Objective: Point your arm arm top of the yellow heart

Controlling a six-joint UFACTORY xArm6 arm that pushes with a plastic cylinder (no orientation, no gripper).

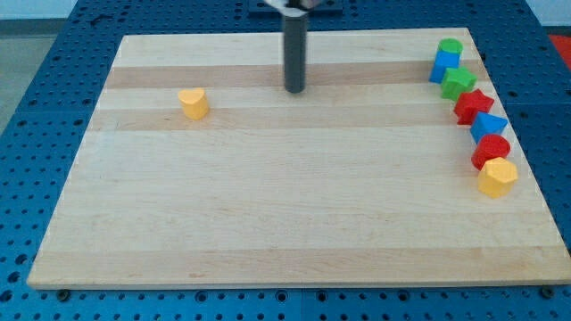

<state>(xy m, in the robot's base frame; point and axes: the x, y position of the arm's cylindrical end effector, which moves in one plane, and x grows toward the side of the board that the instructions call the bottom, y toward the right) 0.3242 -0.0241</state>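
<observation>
Right, my tip is bare, touching nothing, near the board's top edge, well to the view's right of the yellow heart. Heart sits alone, upper left. Not there yet imo: need to slide left and stop just above it.

The table was pale, smooth wood with a matt grain. The yellow heart looked like smooth plastic. The rod was dark, slightly glossy.
</observation>
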